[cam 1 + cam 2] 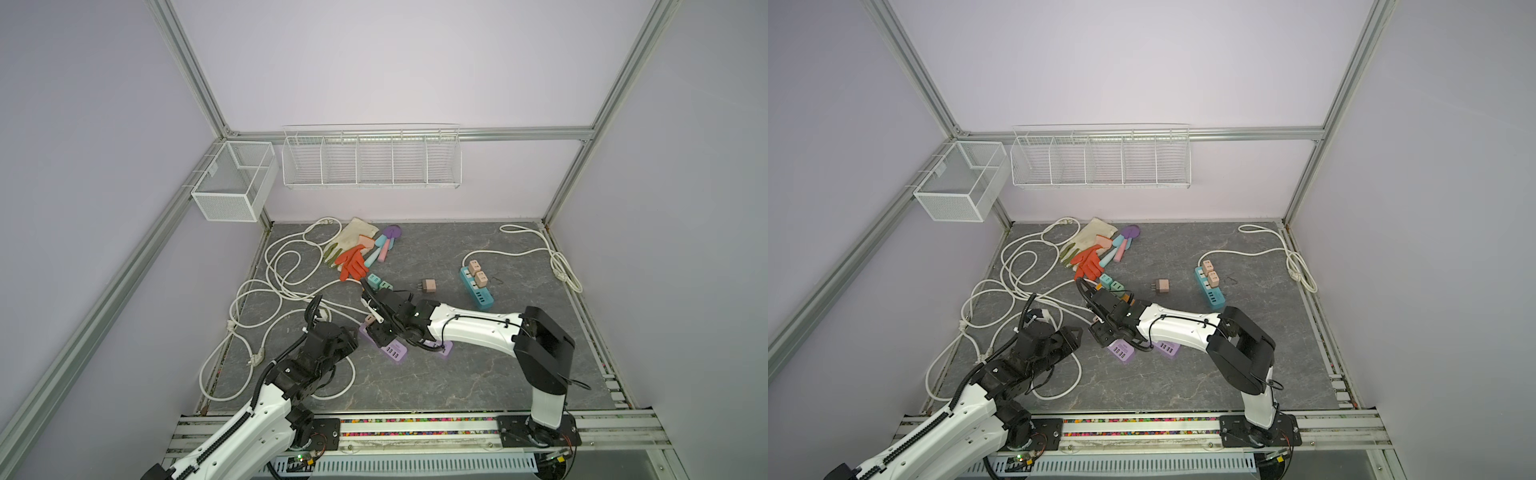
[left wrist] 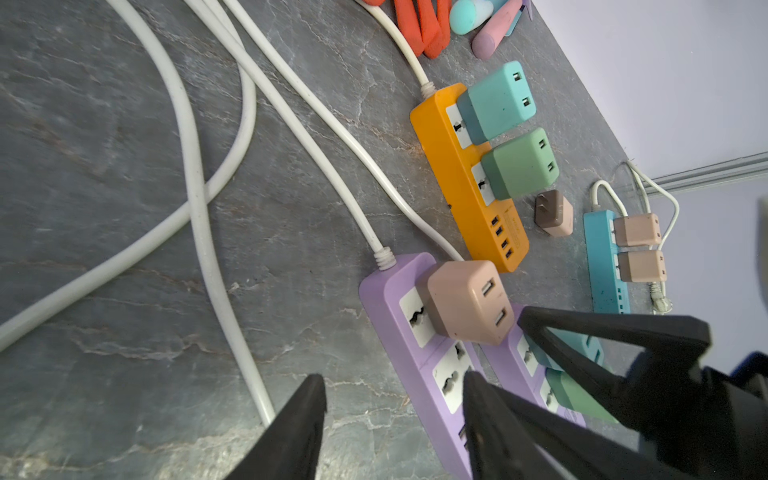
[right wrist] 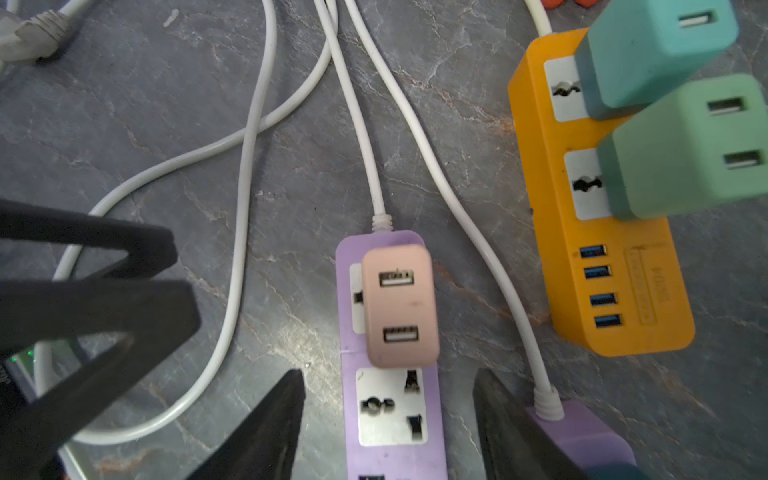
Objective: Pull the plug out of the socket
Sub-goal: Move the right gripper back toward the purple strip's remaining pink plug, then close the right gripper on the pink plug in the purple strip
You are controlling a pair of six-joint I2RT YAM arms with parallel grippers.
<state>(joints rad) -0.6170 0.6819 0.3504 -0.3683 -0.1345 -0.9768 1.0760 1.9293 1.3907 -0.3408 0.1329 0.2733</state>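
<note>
Right wrist view: pink plug (image 3: 399,305) seated in the purple power strip (image 3: 395,459), in the socket nearest its cord.
I read my right pincer (image 3: 388,380) as open, fingers either side of the strip, just short of the plug and not gripping it. My left pincer (image 2: 392,378) is also open, low over the same strip from the left, holding nothing. The strip lies around the middle of the tabletop (image 1: 457,374), toward its front edge, with a second purple strip (image 3: 582,440) just beside it and an orange strip (image 3: 623,291) nearby.
</note>
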